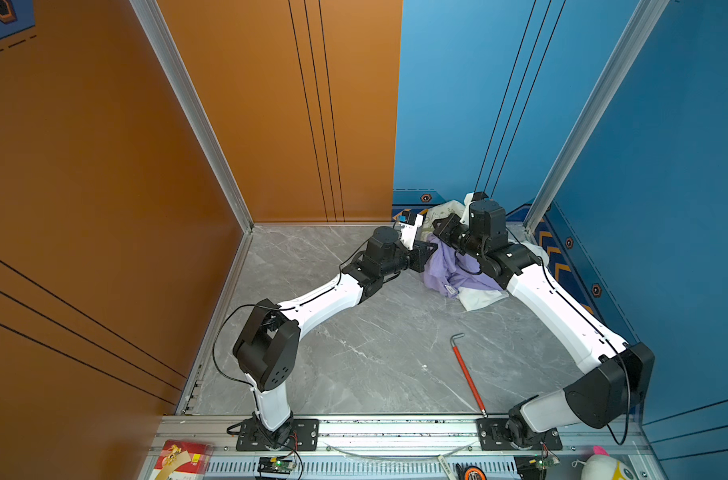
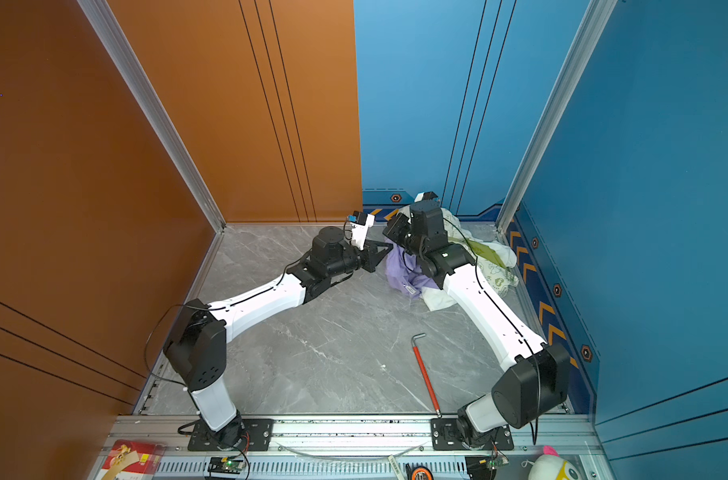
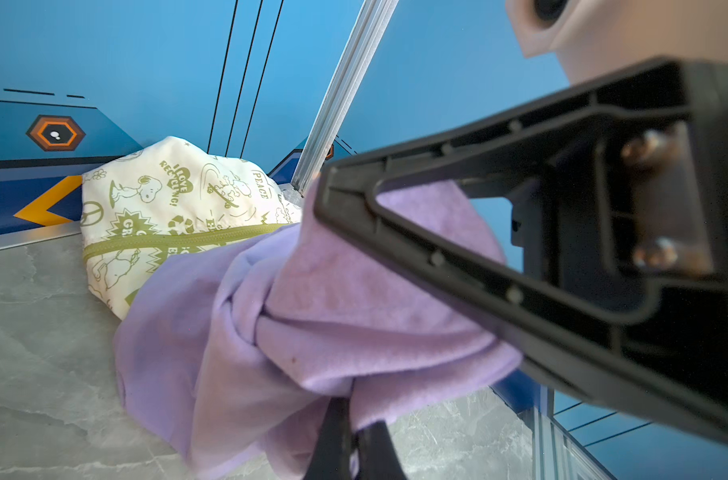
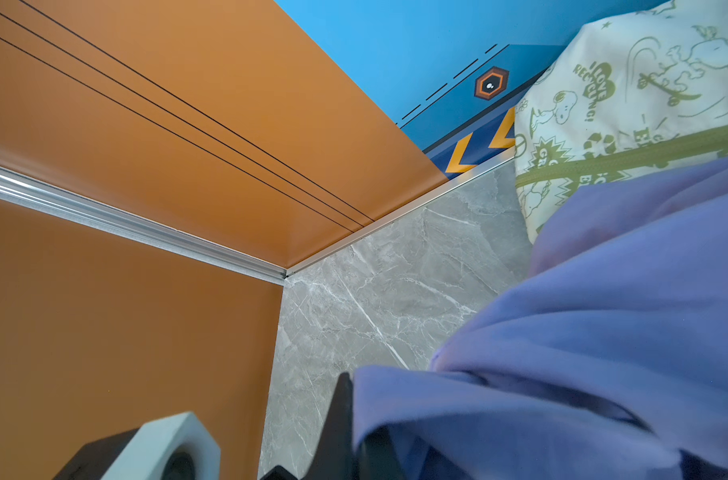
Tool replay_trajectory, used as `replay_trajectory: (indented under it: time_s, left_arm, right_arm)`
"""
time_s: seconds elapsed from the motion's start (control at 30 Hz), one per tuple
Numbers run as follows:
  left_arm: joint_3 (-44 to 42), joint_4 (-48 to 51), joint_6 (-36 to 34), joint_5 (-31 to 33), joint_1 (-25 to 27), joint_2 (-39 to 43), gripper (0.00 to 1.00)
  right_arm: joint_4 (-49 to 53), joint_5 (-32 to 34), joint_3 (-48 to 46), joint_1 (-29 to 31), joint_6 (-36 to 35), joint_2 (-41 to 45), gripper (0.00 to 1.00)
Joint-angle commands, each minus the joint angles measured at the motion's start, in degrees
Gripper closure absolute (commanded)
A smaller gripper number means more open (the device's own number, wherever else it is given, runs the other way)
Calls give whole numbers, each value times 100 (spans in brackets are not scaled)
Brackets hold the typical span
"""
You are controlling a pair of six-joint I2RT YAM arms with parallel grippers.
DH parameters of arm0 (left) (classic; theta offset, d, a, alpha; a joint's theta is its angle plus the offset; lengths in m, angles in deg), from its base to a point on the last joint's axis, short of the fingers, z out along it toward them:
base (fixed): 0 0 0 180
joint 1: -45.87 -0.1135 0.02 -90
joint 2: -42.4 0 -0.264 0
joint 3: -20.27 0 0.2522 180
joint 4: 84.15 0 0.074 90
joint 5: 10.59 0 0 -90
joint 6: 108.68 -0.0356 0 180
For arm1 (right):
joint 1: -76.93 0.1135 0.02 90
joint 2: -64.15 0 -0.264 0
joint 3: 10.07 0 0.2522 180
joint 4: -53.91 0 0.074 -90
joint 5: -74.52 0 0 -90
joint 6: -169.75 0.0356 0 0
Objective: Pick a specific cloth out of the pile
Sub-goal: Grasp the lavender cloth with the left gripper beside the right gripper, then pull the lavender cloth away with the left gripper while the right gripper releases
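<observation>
Left pincer [image 3: 349,440]: clamped on the cloth [image 3: 312,299], lower centre.
Right pincer [image 4: 345,436]: clamped on too, likely to peel it off the pile [image 3: 166,199].

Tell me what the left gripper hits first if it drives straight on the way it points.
The cloth: the left gripper is shut on it. Just beyond, probably the right gripper, though depth is unclear.

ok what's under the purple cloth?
At its near edge, plain white fabric pokes out from under the cloth; green-printed fabric sits behind it. Anything else beneath is covered.
</observation>
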Motion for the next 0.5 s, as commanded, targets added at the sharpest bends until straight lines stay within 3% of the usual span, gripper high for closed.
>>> replay_trajectory:
  time_s: [0.0, 0.07, 0.27, 0.47]
  left_arm:
    - [-49, 149, -237, 71, -121, 414, 100]
    - [-25, 360, -418, 179, -183, 581, 100]
    - [66, 535, -563, 277, -503, 977, 100]
    - [437, 808, -615, 179, -801, 1158, 100]
  right_arm:
    - [-167, 37, -115, -38, -90, 211, 92]
    - [-152, -22, -155, -89, -146, 252, 85]
    - [-40, -56, -157, -214, -427, 414, 54]
    - [111, 3, -216, -337, -731, 632, 37]
